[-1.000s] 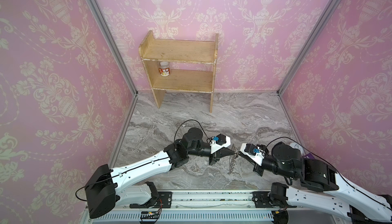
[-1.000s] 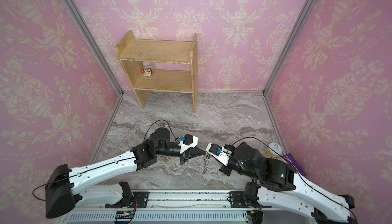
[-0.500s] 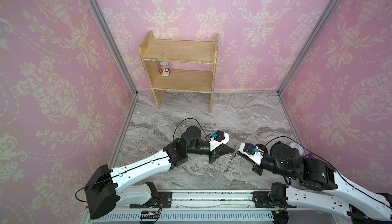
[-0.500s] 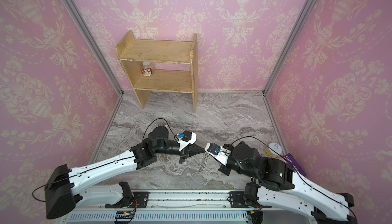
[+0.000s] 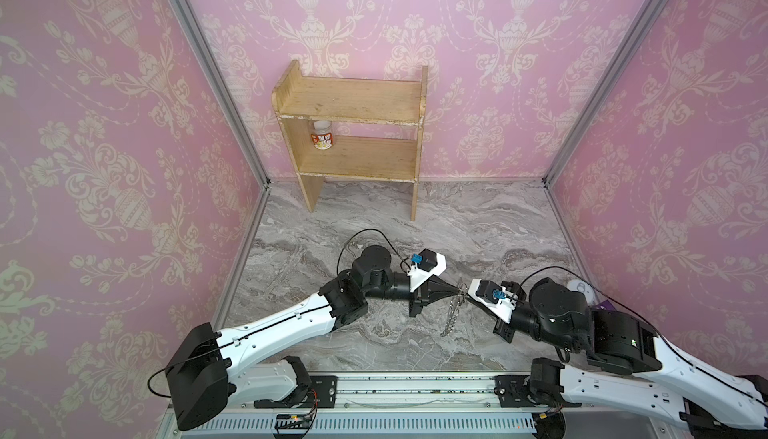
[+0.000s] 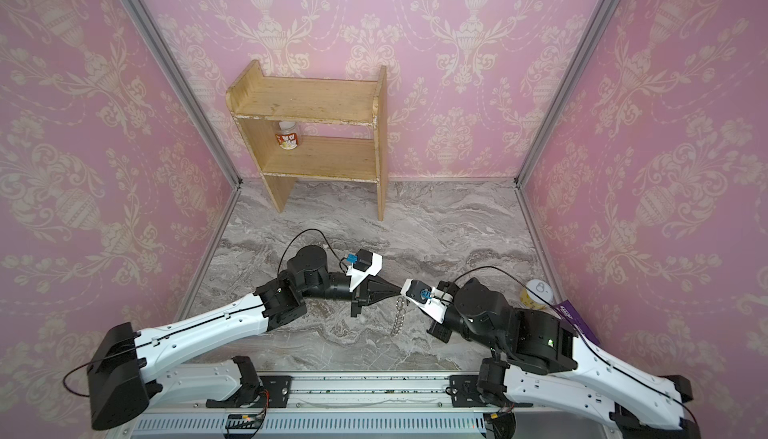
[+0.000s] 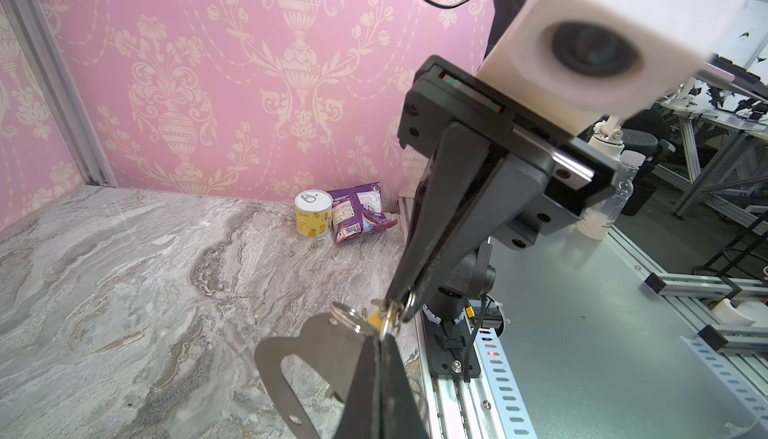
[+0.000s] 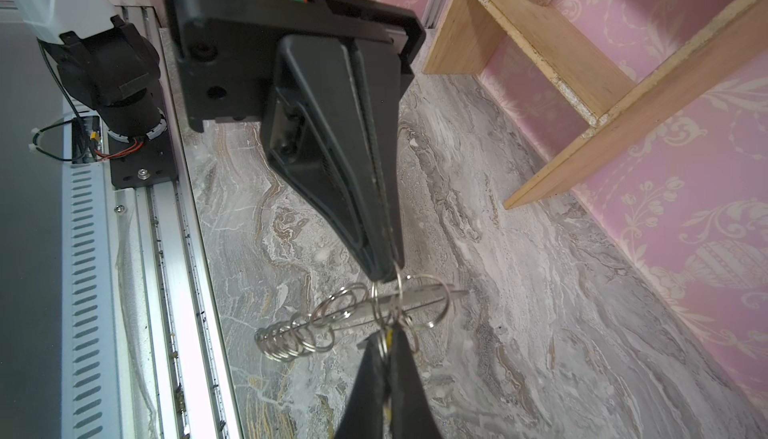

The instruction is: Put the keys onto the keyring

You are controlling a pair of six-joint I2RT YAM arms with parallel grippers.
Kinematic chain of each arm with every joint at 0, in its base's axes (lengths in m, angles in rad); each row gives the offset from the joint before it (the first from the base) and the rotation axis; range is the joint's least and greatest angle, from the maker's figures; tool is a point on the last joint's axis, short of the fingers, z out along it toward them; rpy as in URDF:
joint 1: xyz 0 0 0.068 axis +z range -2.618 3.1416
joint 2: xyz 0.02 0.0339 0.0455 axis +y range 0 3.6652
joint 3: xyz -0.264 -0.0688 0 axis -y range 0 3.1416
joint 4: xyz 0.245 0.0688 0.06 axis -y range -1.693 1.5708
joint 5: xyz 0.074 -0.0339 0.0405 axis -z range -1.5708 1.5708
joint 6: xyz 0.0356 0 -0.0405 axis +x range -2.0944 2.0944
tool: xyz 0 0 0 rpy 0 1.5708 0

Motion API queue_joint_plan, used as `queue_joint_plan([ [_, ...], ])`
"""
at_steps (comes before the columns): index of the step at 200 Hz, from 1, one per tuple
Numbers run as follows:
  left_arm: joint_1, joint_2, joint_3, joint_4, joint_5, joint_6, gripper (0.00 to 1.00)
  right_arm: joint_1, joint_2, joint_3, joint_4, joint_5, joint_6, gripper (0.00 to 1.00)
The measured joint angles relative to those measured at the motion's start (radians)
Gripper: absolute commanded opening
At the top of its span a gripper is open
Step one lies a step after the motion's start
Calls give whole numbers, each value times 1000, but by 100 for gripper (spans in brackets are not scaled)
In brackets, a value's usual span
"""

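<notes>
The keyring (image 5: pixel 451 316) hangs in the air between my two grippers, over the marble floor near the front; in both top views it shows edge-on with its row of split rings (image 8: pixel 299 333). Its flat grey plate (image 7: pixel 320 345) with the handle slot shows in the left wrist view. My left gripper (image 7: pixel 384 337) is shut on one split ring at the plate's edge. My right gripper (image 8: pixel 386 335) meets it tip to tip, shut on a yellow key (image 8: pixel 389 335). A sliver of that yellow key (image 7: pixel 375 321) shows at the held ring.
A wooden shelf (image 5: pixel 353 133) with a small jar (image 5: pixel 322 137) stands against the back wall. A yellow can (image 7: pixel 313 213) and a purple packet (image 7: pixel 359 212) sit by the right wall. The metal rail (image 5: pixel 415 387) runs along the front edge.
My left gripper has risen slightly while staying tip to tip with the right one. The hanging keyring has swung from nearly upright to slanted.
</notes>
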Motion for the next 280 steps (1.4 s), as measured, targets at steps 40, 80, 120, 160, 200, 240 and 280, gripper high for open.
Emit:
queue_joint_plan([
  [40, 6, 7, -10, 46, 8, -34, 0, 2, 0, 0, 5, 8, -4, 0],
  [80, 19, 18, -40, 153, 28, -92, 0, 2, 0, -6, 34, 18, -3, 0],
  [120, 27, 45, -47, 227, 39, -137, 0, 2, -4, -24, 55, 42, -2, 0],
  [160, 28, 45, -55, 278, 38, -158, 0, 2, -10, -34, 87, 49, -2, 0],
  [200, 33, 68, -58, 348, 48, -179, 0, 2, -15, -51, 128, 61, 17, 0],
  [240, 34, 93, -65, 447, 62, -196, 0, 2, -33, -60, 158, 62, 24, 0],
  [280, 31, 106, -86, 522, 61, -197, 0, 3, -44, -61, 157, 51, 25, 16],
])
